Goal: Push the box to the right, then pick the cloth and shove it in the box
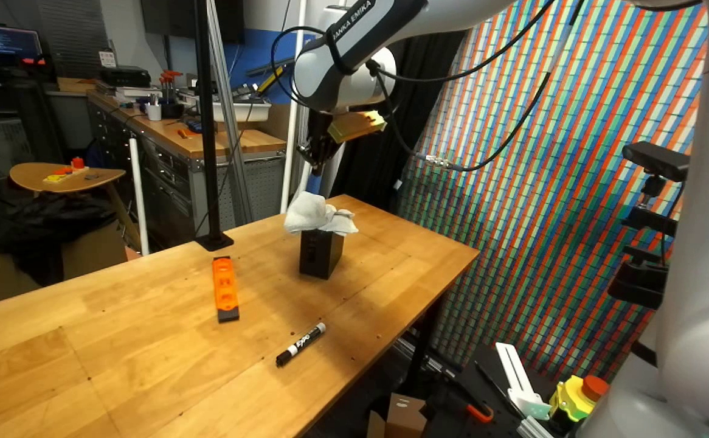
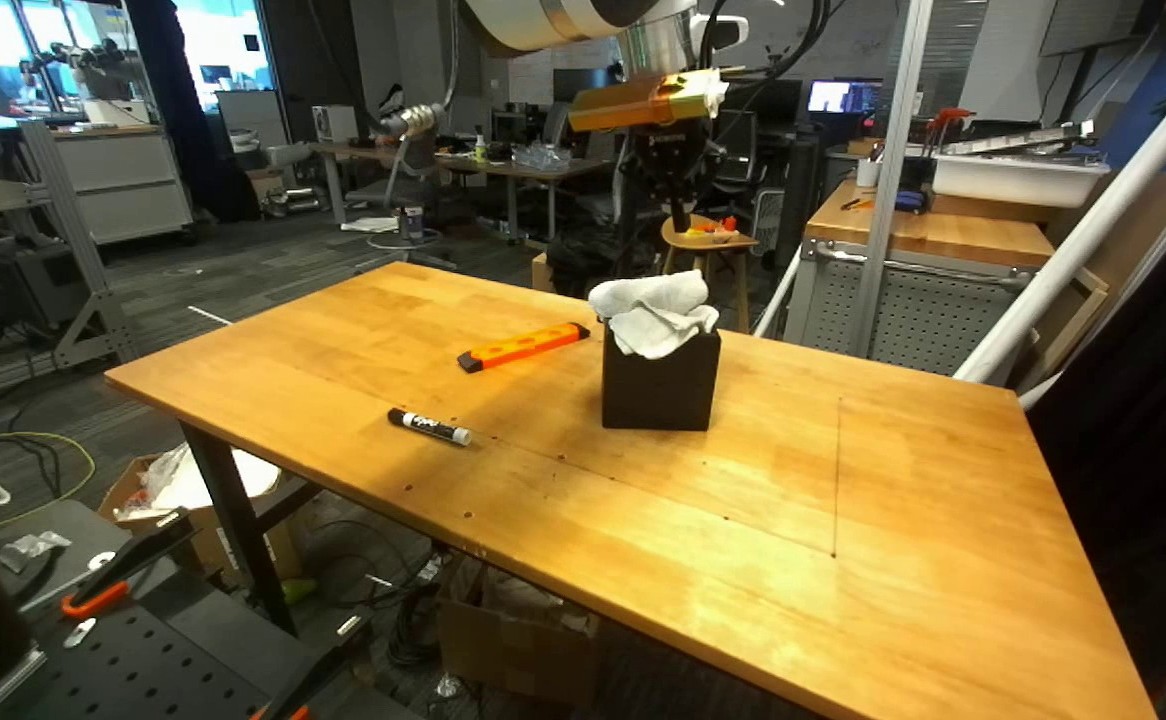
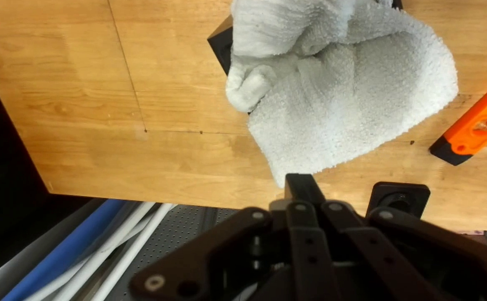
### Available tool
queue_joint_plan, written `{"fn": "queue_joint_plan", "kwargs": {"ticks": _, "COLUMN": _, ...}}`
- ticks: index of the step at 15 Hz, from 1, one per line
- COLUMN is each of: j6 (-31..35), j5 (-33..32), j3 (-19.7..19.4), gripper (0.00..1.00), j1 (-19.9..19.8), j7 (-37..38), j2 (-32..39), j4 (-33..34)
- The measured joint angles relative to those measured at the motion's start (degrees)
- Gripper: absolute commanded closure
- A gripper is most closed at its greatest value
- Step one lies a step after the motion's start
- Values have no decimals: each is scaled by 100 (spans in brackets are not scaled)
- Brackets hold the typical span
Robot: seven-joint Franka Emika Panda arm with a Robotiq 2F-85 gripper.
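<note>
Claw (image 3: 304, 186): fingers together, empty, lower centre of the wrist view; narrow, probably for shoving.
Cloth (image 2: 655, 312): right of centre in an exterior view, draped over the box (image 2: 659, 390), likely awaiting a push.
Box: upright, presumably to receive it.
Worktop (image 2: 903, 480): one box, one cloth, one marker (image 2: 430, 427), one orange bar (image 2: 523, 347).

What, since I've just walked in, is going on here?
A robot's gripper, shut and holding nothing, hangs above the cloth without touching it. The cloth sits bunched atop the box and spills outside it, so it is not fully in yet. A marker and a level lie on the table.
</note>
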Motion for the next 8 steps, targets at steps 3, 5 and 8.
{"fn": "queue_joint_plan", "kwargs": {"ticks": 3, "j6": -2, "j5": 93, "j3": 36, "gripper": 100, "j1": 0, "j7": -144, "j2": 5, "j4": -13}}
{"fn": "queue_joint_plan", "kwargs": {"ticks": 5, "j6": -7, "j5": 170, "j3": 117, "gripper": 100, "j1": 4, "j7": -275, "j2": 49, "j4": -24}}
{"fn": "queue_joint_plan", "kwargs": {"ticks": 8, "j6": -29, "j5": 234, "j3": 312, "gripper": 100, "j1": 44, "j7": -447, "j2": 155, "j4": -18}}
